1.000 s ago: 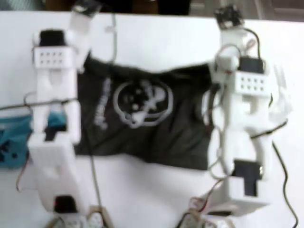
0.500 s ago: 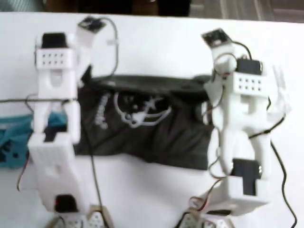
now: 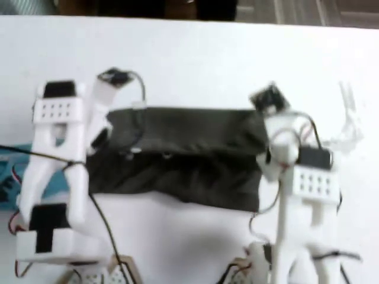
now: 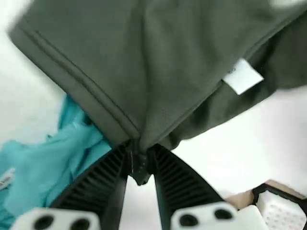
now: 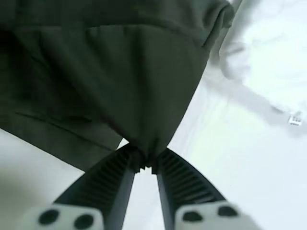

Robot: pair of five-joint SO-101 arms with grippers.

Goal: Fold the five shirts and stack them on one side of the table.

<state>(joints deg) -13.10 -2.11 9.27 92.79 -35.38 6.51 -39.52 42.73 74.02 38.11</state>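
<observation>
We see a big white table [image 3: 195, 59], and across its middle, between our two arms, lies the dark shirt [image 3: 183, 157], with one layer resting on top of another. A blue-green shirt [image 4: 38, 163] sits bunched just beside its left end, and a white shirt [image 5: 268, 57] lies near its right end. Our left claw [image 4: 140, 165] is squeezed tight on the dark shirt's left edge and our right claw [image 5: 144, 160] pinches its right edge the same way, so the cloth spreads out from each claw's tips, and a little white tag [image 4: 242, 76] shows on the dark shirt.
</observation>
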